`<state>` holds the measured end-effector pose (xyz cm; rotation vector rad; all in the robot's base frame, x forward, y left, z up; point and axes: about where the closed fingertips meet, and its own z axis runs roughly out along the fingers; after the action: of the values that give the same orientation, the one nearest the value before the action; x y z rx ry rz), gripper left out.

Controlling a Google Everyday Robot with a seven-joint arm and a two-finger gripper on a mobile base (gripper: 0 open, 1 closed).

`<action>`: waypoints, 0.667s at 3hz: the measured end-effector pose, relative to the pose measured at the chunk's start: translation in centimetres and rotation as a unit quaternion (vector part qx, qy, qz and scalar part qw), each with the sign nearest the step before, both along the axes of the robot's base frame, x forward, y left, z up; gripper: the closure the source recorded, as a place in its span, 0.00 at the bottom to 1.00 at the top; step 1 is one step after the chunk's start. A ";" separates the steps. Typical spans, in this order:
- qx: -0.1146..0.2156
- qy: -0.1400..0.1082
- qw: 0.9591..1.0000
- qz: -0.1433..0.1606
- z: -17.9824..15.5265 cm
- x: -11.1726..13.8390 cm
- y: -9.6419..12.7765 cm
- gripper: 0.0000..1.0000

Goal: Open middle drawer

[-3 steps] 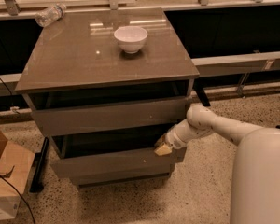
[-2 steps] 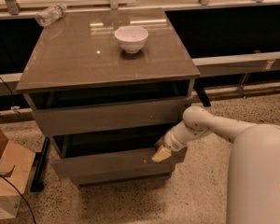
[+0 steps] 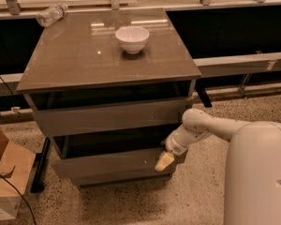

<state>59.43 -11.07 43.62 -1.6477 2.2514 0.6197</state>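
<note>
The middle drawer (image 3: 107, 165) is the grey-brown flat front of medium height under the tall top drawer front (image 3: 107, 117). It stands out from the cabinet, with a dark gap above its top edge. My gripper (image 3: 164, 162) has a cream tip at the right end of that front, touching or just in front of it. The white arm (image 3: 201, 125) reaches in from the right. A narrower front (image 3: 122, 179) shows just below the middle drawer.
A white bowl (image 3: 132, 38) stands on the cabinet's glossy top (image 3: 84, 55). A plastic bottle (image 3: 50, 14) lies at its back left corner. A cardboard box (image 3: 4, 182) sits on the speckled floor at the left. My white body (image 3: 257, 172) fills the lower right.
The gripper has moved slightly toward the camera along the drawer's right end, and the middle drawer front has stayed about where it was.
</note>
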 end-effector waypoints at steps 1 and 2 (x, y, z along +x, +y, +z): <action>-0.013 0.018 1.000 0.006 -1.0 -0.3 -0.2 0.56; -0.022 0.026 0.999 0.010 -1.4 -0.3 -0.3 0.79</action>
<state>59.17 -11.36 42.20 -1.6960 2.3034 0.6309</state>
